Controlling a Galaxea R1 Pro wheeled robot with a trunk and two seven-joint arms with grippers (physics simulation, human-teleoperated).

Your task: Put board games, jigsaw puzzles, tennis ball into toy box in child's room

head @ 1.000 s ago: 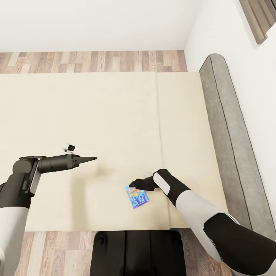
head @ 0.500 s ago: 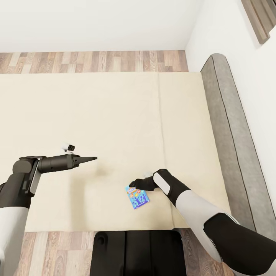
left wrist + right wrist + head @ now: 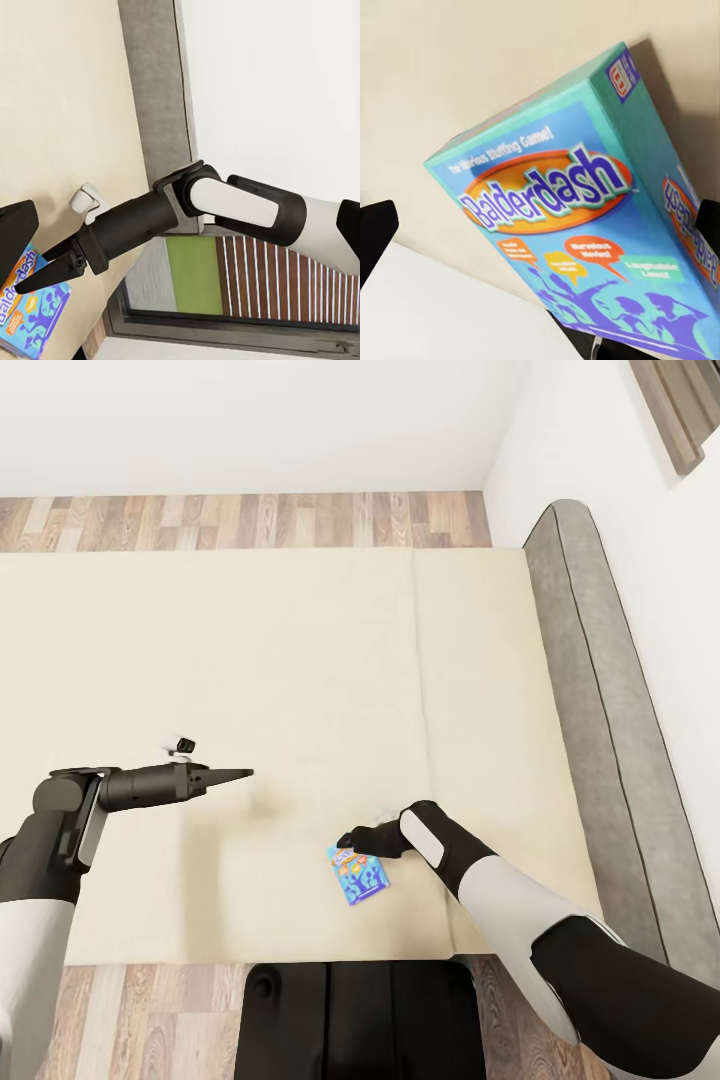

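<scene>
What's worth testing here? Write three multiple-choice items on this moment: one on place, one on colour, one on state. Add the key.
1. Where does the board game lie?
A. On the wood floor
B. On the grey headboard
C. On the beige mattress, near its nearer edge

2. What is the main colour of its cover?
A. Blue
B. Red
C. Black

3. How is the right gripper?
A. Shut, holding the game high in the air
B. Open, at the game's edge
C. Resting on the floor

Key:
1 C: the board game sits on the mattress in the head view.
2 A: its cover is blue with an orange oval.
3 B: the right gripper has its fingers far apart, with the box between them.
</scene>
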